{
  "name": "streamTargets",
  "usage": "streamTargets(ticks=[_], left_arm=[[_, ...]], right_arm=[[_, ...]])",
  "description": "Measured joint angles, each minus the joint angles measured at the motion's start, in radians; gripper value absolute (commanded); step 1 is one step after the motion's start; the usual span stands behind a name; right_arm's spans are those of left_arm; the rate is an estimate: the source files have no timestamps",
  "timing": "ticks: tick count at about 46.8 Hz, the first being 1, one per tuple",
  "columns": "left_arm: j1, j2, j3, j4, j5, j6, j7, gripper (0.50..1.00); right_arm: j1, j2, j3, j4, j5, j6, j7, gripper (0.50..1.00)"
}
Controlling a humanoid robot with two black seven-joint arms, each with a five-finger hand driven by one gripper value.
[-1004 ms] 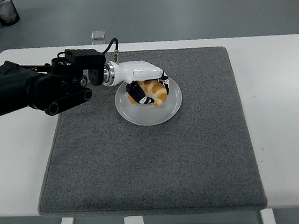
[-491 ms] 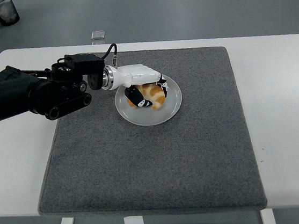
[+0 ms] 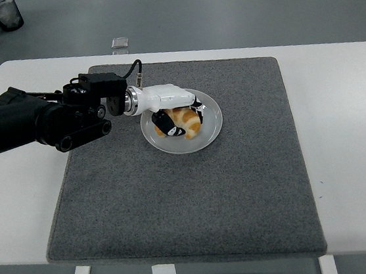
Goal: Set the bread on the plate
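The bread, a golden croissant point(image 3: 186, 122), lies on the round white plate point(image 3: 214, 128) at the back middle of the grey mat. My left hand point(image 3: 179, 114), white with black fingertips, reaches in from the left and sits over the plate's left half. Its fingers are curled around the bread, thumb in front and the other fingers behind, and the bread's left end shows past the thumb. The bread looks to be resting on the plate. The right arm does not show.
A grey mat point(image 3: 190, 196) covers most of the white table point(image 3: 347, 125). My black left forearm point(image 3: 42, 120) lies across the mat's back left corner. A dark bin point(image 3: 3, 13) stands on the floor at the far left.
My left hand has drawn a little to the left and lower over the plate. The bread came with it and now sits lower on the plate.
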Motion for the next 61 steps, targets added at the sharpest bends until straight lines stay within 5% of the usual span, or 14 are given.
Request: streamTargets(ticks=[6,26,30,37,42,51,61], left_arm=[[0.001,0.000,-0.003,-0.001,-0.014,0.001,0.000,0.992],[-0.018,0.009,-0.054,-0.016,-0.040,-0.015,0.000,0.999],[-0.035,0.017,-0.127,-0.017,-0.068,-0.054,-0.001,0.999],[-0.084,0.077,-0.293,-0.005,-0.152,-0.206,0.000,0.999],[-0.086,0.097,-0.393,0.029,-0.273,-0.276,0.005,0.999],[-0.074,0.099,-0.415,0.214,-0.618,-0.282,0.012,0.999],[-0.026,0.093,-0.414,0.346,-1.097,-0.291,0.114,1.000]], right_arm=[[0.000,0.000,0.000,0.000,0.000,0.000,0.000,0.952],[0.000,0.000,0.000,0.000,0.000,0.000,0.000,0.952],[0.000,0.000,0.000,0.000,0.000,0.000,0.000,0.952],[0.000,0.000,0.000,0.000,0.000,0.000,0.000,0.952],[0.000,0.000,0.000,0.000,0.000,0.000,0.000,0.952],[0.000,0.000,0.000,0.000,0.000,0.000,0.000,0.952],[0.000,0.000,0.000,0.000,0.000,0.000,0.000,0.952]])
